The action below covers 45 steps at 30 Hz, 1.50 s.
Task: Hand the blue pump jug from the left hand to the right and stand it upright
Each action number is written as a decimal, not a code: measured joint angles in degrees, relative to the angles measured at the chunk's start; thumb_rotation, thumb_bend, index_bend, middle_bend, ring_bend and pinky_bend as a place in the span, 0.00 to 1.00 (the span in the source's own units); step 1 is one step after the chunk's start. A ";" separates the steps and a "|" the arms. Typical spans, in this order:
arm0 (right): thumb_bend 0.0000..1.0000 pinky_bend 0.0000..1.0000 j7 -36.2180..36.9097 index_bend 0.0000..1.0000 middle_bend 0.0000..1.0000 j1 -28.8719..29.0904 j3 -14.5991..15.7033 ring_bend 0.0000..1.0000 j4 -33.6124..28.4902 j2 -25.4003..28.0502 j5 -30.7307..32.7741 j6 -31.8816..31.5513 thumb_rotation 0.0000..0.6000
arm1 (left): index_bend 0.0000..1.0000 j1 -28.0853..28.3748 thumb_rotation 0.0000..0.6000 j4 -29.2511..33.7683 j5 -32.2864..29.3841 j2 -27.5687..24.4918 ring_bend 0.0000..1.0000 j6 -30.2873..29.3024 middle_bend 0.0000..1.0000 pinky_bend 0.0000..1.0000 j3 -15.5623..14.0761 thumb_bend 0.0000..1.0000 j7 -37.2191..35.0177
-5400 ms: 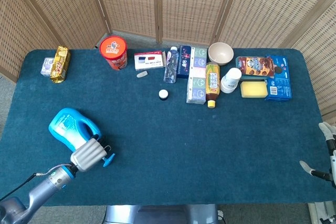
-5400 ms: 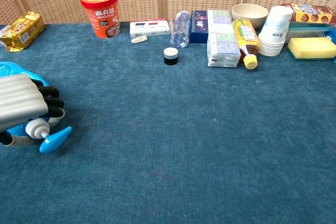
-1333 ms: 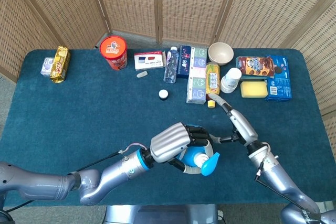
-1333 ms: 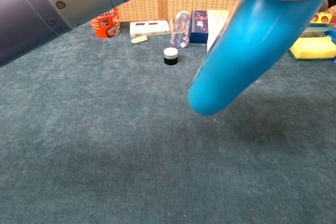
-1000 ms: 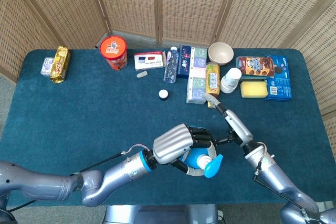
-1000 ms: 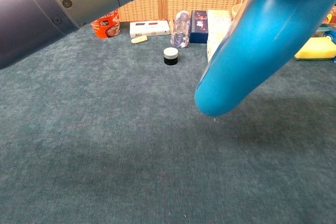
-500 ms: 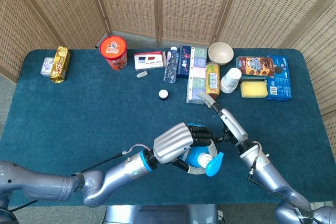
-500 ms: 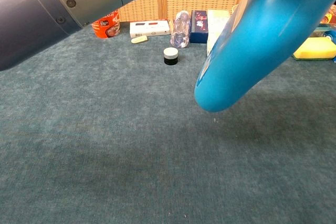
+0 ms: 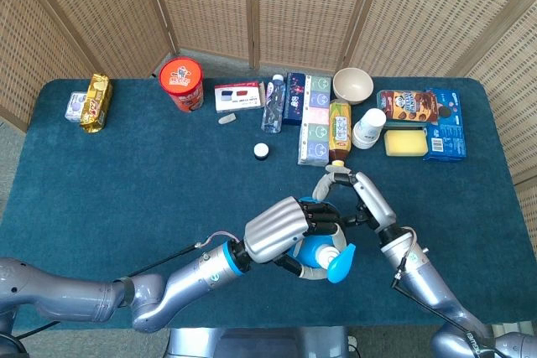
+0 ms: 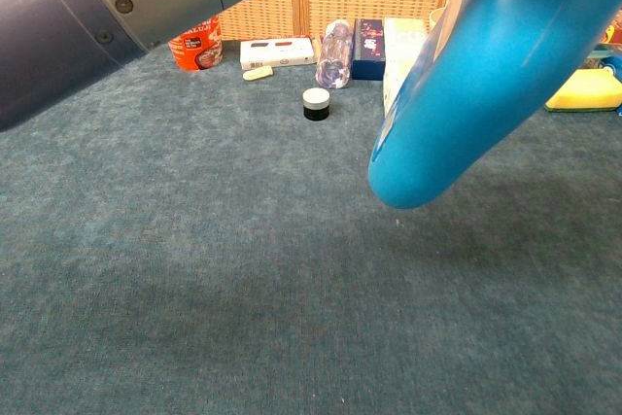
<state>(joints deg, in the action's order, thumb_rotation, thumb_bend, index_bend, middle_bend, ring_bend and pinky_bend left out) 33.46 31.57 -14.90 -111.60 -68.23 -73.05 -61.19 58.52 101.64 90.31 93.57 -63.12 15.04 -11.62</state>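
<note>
Left hand [image 9: 281, 230]: fingers wrapped over the top of the blue pump jug [image 10: 486, 85], gripping it near the neck and holding it clear above the surface [image 9: 126, 182], just in front of centre.

Blue pump jug: rigid moulded plastic, smooth and probably slippery against hard fingers. Hangs tilted in the chest view, rounded base lowest. White collar and blue pump spout [image 9: 339, 263] point toward the robot. Fill level not visible; judged moderately heavy if full, with the weight toward the base. The pump head is likely the weak part and a poor place to hold. Best hold: round the body or the handle, below the left hand's grip.

Right hand [image 9: 357, 203]: just beside the jug, fingers spread and curving toward it, nothing held; contact cannot be told.
</note>
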 measured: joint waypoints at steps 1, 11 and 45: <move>0.28 0.32 -0.32 0.78 0.85 -0.04 0.00 0.59 -0.04 0.00 0.19 -0.02 1.00 | 0.67 -0.02 1.00 0.06 0.00 -0.06 0.48 -0.04 0.62 0.68 0.03 0.41 0.11; 0.31 0.77 -1.51 0.79 0.88 -0.74 -0.32 0.64 -0.83 0.05 0.38 -0.70 1.00 | 0.65 -0.38 1.00 0.29 -0.73 -0.09 0.42 -0.19 0.58 0.68 -0.03 0.40 1.61; 0.33 0.77 -0.76 0.82 0.88 -2.00 -1.05 0.64 -1.38 1.23 -0.25 -0.53 1.00 | 0.02 -0.99 1.00 5.90 -4.70 -6.15 0.00 4.52 0.00 0.08 -0.48 0.05 7.12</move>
<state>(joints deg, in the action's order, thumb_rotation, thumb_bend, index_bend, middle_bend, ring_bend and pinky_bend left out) 32.70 29.57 -15.95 -112.99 -67.00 -73.30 -61.72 57.53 107.54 85.61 87.42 -58.60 14.55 -4.50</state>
